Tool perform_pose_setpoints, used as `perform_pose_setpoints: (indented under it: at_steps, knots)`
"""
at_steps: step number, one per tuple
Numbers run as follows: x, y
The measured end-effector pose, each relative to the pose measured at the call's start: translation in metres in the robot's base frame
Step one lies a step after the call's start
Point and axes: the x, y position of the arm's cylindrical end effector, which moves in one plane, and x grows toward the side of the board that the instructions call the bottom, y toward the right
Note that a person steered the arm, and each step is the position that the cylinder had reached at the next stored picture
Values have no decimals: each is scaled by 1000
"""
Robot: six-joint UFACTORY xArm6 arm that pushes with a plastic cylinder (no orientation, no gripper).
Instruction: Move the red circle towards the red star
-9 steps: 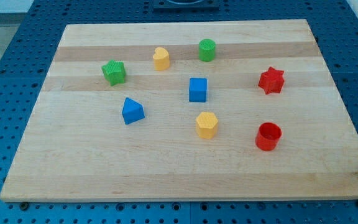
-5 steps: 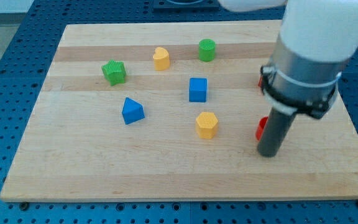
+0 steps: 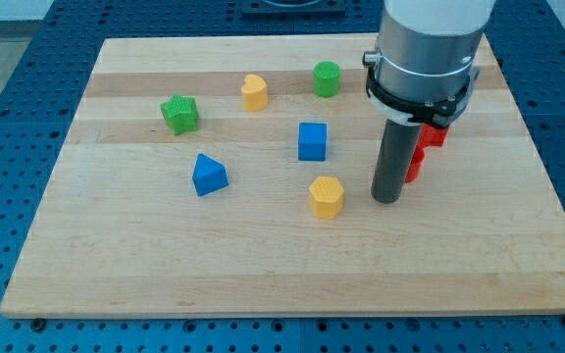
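Observation:
My rod comes down from the view's top right, and my tip point(image 3: 386, 199) rests on the board just right of the yellow hexagonal block point(image 3: 327, 196). The red circle point(image 3: 415, 165) shows only as a red sliver at the rod's right side, mostly hidden behind it and touching or nearly touching it. The red star point(image 3: 435, 136) is just above and to the right of the circle, partly hidden by the arm's collar. The two red blocks look close together, almost touching.
On the wooden board point(image 3: 165, 255) stand a blue cube point(image 3: 312, 141), a blue triangular block point(image 3: 209, 175), a green block point(image 3: 179, 114), two yellow blocks point(image 3: 254, 92) and a green cylinder point(image 3: 327, 78). Blue pegboard surrounds the board.
The arm came in from the view's right and my tip moved up and left. The red circle has moved from the lower right up towards the red star.

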Motion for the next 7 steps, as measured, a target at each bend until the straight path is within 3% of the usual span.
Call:
perform_pose_setpoints:
  at_steps: [4,7]
  knots:
    - [-9,-33]
    - [-39,17]
